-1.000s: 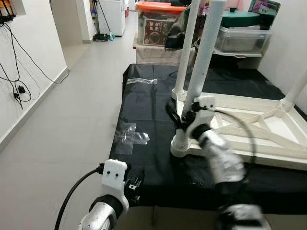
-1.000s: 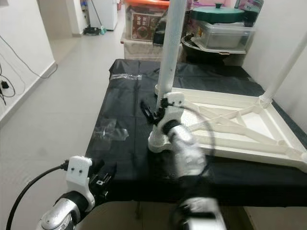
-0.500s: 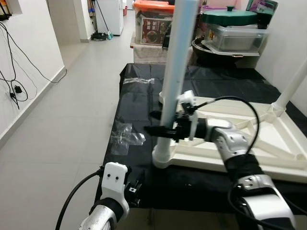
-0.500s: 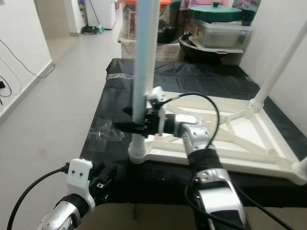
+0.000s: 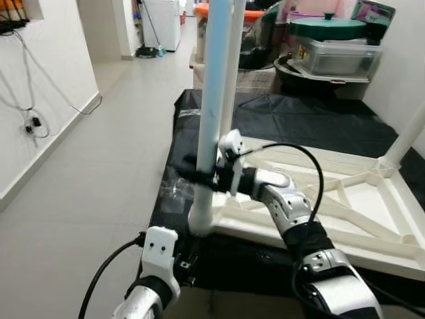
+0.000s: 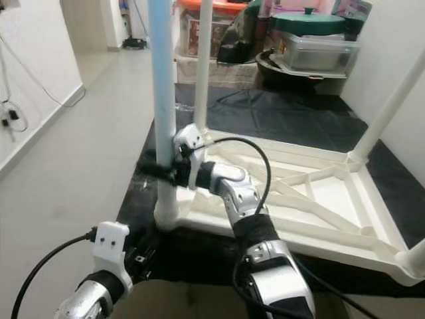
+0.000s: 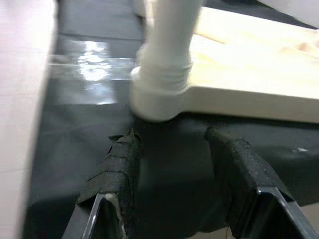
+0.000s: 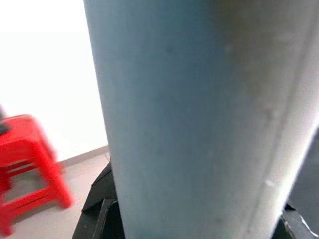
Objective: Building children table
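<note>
A white children's table (image 5: 345, 212) lies upside down on a black sheet (image 5: 299, 119), its legs pointing up. My right gripper (image 5: 199, 178) reaches to the left and is shut on the near-left leg (image 5: 214, 100), a hand's height above its socket (image 5: 201, 219). The right wrist view has that leg (image 8: 199, 114) close up, with a black finger (image 8: 99, 219) on each side of it. My left gripper (image 7: 174, 137) hangs low at the sheet's near edge, open with nothing in it, pointing at the same socket (image 7: 162, 94).
Storage boxes and a green-lidded pot (image 5: 329, 28) crowd the far end of the sheet. Clear tape is stuck to the sheet left of the near leg. Open tiled floor (image 5: 99, 166) runs along the left to a wall with hanging cables (image 5: 30, 119). A red stool (image 8: 30, 164) stands beyond.
My right gripper was already around the near leg and pulled it left, the table moving with it. The background has barely shifted. The left arm stays low.
</note>
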You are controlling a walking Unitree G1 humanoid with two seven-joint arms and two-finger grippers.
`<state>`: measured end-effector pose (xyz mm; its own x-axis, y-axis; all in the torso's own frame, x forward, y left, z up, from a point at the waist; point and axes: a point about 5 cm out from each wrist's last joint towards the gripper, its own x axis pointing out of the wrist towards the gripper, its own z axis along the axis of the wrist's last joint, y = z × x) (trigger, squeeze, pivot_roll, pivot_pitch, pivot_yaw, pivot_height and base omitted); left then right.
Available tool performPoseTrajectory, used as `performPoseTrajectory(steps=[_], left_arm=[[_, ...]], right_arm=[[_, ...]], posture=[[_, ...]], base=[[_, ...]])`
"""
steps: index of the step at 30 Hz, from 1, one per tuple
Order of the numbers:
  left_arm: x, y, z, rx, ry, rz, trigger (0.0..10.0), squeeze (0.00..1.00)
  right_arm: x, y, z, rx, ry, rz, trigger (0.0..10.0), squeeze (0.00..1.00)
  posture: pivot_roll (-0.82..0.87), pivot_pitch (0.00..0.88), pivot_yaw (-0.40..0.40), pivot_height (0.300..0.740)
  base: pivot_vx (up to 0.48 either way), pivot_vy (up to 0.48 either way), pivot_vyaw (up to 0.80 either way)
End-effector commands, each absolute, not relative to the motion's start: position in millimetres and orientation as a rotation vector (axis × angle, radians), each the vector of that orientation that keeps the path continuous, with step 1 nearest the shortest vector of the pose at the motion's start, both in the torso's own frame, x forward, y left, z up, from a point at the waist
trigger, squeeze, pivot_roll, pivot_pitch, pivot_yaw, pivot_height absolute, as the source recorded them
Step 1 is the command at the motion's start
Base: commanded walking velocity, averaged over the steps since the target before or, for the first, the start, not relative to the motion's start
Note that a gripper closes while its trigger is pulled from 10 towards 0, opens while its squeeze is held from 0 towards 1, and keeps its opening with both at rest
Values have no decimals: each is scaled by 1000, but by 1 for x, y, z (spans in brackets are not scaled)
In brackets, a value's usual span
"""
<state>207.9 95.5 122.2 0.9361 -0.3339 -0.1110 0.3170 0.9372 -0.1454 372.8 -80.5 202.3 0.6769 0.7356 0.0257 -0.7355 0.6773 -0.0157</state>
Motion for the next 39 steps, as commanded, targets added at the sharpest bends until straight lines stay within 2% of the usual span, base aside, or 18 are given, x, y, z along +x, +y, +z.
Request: performPoseTrajectory(steps=[1, 2, 4, 5, 6, 7, 10, 15, 16, 17, 22, 23, 26, 28, 32, 33, 37, 39], left_arm=[[207, 95, 122, -129, 134, -338, 10000, 0], [208, 95, 122, -129, 135, -340, 10000, 0], [208, 95, 122, -129, 135, -340, 10000, 0], [208, 95, 122, -129, 136, -343, 10000, 0], [208, 95, 122, -129, 136, -343, 10000, 0], [209, 95, 122, -127, 136, -345, 10000, 0], [209, 96, 122, -124, 135, -344, 10000, 0], [209, 96, 122, -122, 134, -341, 10000, 0], [209, 96, 122, -123, 134, -340, 10000, 0], [209, 96, 122, -123, 134, -341, 10000, 0], [209, 96, 122, -125, 134, -340, 10000, 0], [209, 96, 122, -125, 134, -340, 10000, 0], [210, 96, 122, -125, 134, -340, 10000, 0], [210, 96, 122, -126, 134, -341, 10000, 0], [211, 96, 123, -125, 133, -345, 10000, 0], [211, 96, 123, -125, 133, -345, 10000, 0], [211, 96, 123, -124, 132, -341, 10000, 0], [211, 96, 124, -123, 131, -341, 10000, 0]], right_arm=[[379, -105, 190, -7, 21, 562, 0, 0], [378, -121, 186, -14, 19, 321, 0, 0], [378, -121, 186, -14, 19, 321, 0, 0], [370, -136, 181, -11, 22, 91, 0, 0], [370, -136, 181, -11, 22, 91, 0, 0], [359, -145, 177, 4, 29, -85, 0, 0], [342, -142, 172, 59, 46, -236, 0, 0], [337, -126, 171, 104, 38, -225, 353, 0], [339, -114, 172, 120, 18, -171, 10000, 0], [341, -103, 172, 162, -12, -68, 10000, 1000], [348, -102, 181, 161, -88, 51, 10000, 1000], [352, -103, 187, 175, -106, 125, 10000, 0], [361, -111, 197, 206, -118, 368, 10000, 0], [364, -115, 201, 186, -117, 473, 10000, 0], [370, -134, 206, 99, -20, 857, 10000, 0], [370, -134, 206, 99, -20, 857, 10000, 0], [362, -122, 209, 13, 58, 1224, 10000, 0], [359, -117, 208, -12, 83, 1311, 10000, 0]], posture=[[93, 17, -80, 740], [92, 17, -77, 740], [92, 17, -77, 740], [94, 16, -76, 740], [94, 16, -76, 740], [97, 16, -78, 740], [99, 16, -78, 740], [98, 15, -76, 740], [97, 16, -77, 740], [96, 16, -76, 740], [96, 15, -77, 740], [94, 15, -76, 740], [93, 15, -74, 740], [91, 15, -71, 740], [95, 18, -72, 740], [95, 18, -72, 740], [109, 26, -76, 740], [109, 26, -76, 740]], base=[[0, 0, 0], [0, 0, 0], [0, 0, 0], [0, 0, 0], [0, 0, 0], [0, 0, 0], [0, 0, 0], [0, 0, 0], [0, 0, 0], [0, 0, 0], [0, 0, 0], [0, 0, 0], [0, 0, 0], [0, 0, 0], [0, 0, 0], [0, 0, 0], [0, 0, 0], [0, 0, 0]])
